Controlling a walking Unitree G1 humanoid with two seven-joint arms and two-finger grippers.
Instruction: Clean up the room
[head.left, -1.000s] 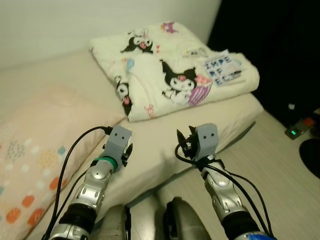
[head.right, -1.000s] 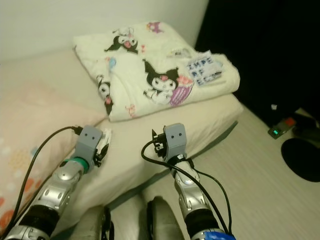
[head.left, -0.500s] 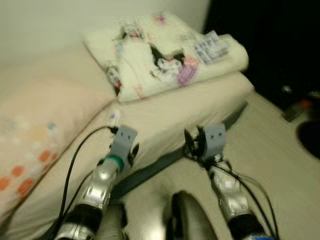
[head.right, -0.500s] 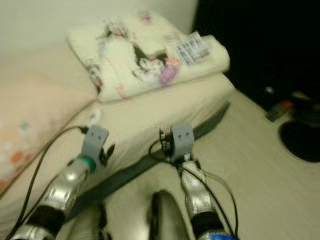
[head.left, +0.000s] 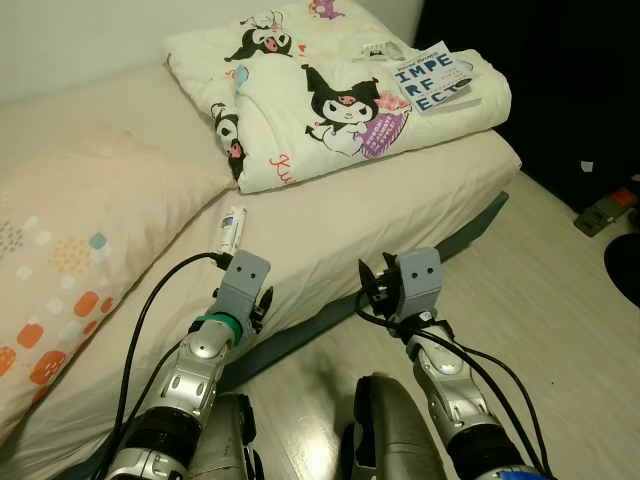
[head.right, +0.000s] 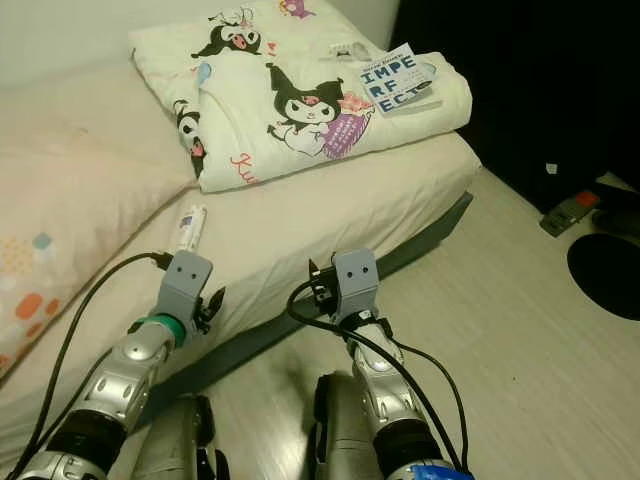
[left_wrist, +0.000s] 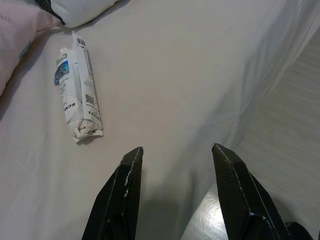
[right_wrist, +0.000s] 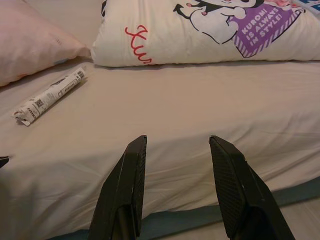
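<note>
One crumpled white wrapper (head.left: 231, 228) is lying on the mattress (head.left: 400, 215), between the spotted pillow (head.left: 70, 240) and the folded Kuromi blanket (head.left: 330, 90). Left gripper (left_wrist: 175, 165) and right gripper (right_wrist: 175, 155) are hovering near the bed edge, fingers spread, holding nothing. Tidying is barely under way: wrapper uncollected.

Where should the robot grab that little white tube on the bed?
Probably across the middle of the white tube, coming down from above. It lies flat on the sheet, long and narrow, so the left gripper, open and nearest, could close its fingers over the narrow sides.
</note>
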